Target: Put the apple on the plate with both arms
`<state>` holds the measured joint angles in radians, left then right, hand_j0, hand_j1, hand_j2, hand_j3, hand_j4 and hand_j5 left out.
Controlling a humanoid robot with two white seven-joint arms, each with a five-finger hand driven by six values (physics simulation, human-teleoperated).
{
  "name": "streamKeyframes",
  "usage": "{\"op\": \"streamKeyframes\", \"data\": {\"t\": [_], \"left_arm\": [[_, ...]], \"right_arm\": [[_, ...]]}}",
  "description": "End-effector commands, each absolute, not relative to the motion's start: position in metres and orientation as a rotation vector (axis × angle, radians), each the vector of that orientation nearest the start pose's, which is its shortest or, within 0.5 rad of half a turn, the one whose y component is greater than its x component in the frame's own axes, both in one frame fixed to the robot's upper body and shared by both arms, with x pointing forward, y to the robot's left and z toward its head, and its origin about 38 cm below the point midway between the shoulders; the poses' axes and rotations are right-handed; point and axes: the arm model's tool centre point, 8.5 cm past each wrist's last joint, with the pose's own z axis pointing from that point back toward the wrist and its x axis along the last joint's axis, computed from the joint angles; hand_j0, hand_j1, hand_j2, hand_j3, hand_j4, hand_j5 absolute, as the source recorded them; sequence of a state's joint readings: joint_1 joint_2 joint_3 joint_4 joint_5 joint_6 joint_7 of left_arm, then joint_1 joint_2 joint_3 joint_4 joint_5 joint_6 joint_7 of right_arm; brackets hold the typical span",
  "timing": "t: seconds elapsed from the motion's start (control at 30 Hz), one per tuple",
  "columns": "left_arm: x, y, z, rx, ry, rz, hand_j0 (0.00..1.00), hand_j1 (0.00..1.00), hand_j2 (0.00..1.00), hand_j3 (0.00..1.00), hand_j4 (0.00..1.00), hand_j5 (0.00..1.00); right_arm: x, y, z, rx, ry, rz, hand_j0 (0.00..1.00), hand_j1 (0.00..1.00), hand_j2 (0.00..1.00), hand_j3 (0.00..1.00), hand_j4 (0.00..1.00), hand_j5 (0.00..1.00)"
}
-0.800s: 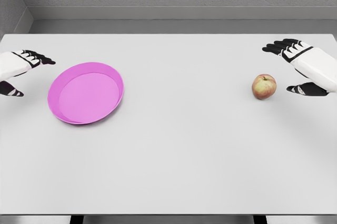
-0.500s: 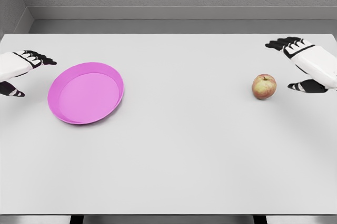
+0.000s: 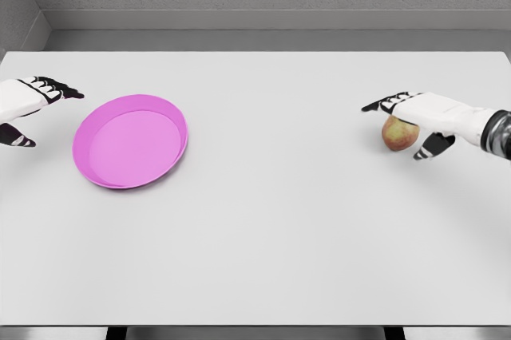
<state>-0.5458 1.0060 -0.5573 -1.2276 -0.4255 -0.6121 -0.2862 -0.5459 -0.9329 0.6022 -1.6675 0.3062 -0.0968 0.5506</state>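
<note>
A red-yellow apple [image 3: 397, 135] rests on the white table [image 3: 263, 212] at the right. My right hand [image 3: 403, 126] reaches over it from the right, fingers spread above and past it, thumb low at its right side; the fingers have not closed on it. A pink plate [image 3: 130, 140] lies flat on the table's left part. Beside the plate, at the left edge of the view, my left hand [image 3: 32, 108] hovers with fingers relaxed and nothing in it.
A grey wall runs behind the table's far edge. The table's front edge runs along the bottom of the view.
My right hand has swung left and down from beside the apple, and now its fingers lie over the apple. The left hand, apple and plate have stayed put.
</note>
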Motion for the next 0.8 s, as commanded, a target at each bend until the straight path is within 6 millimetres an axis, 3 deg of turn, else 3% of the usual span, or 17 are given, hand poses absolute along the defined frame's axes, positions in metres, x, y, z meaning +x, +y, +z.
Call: {"op": "streamKeyframes", "data": {"t": [0.0,0.03,0.3,0.47,0.77], "left_arm": [[0.425,0.442,0.207,0.648,-1.255,-1.842,1.00,1.00,1.00,1.00,1.00,1.00],[0.425,0.442,0.207,0.648,-1.255,-1.842,1.00,1.00,1.00,1.00,1.00,1.00],[0.426,0.441,0.208,0.651,-1.260,-1.842,1.00,1.00,1.00,1.00,1.00,1.00],[0.427,0.440,0.209,0.651,-1.268,-1.839,1.00,1.00,1.00,1.00,1.00,1.00],[0.428,0.430,0.203,0.627,-1.286,-1.846,1.00,1.00,1.00,1.00,1.00,1.00]], "right_arm": [[0.419,-0.319,0.199,-0.438,-1.081,1.796,1.00,1.00,1.00,1.00,1.00,1.00],[0.426,-0.315,0.198,-0.434,-1.083,1.796,1.00,1.00,1.00,1.00,1.00,1.00],[0.450,-0.338,0.198,-0.473,-1.041,1.713,1.00,1.00,1.00,1.00,1.00,1.00],[0.456,-0.325,0.181,-0.433,-1.011,1.738,1.00,1.00,1.00,1.00,1.00,1.00],[0.459,-0.335,0.173,-0.435,-0.972,1.717,1.00,1.00,1.00,1.00,1.00,1.00]]}}
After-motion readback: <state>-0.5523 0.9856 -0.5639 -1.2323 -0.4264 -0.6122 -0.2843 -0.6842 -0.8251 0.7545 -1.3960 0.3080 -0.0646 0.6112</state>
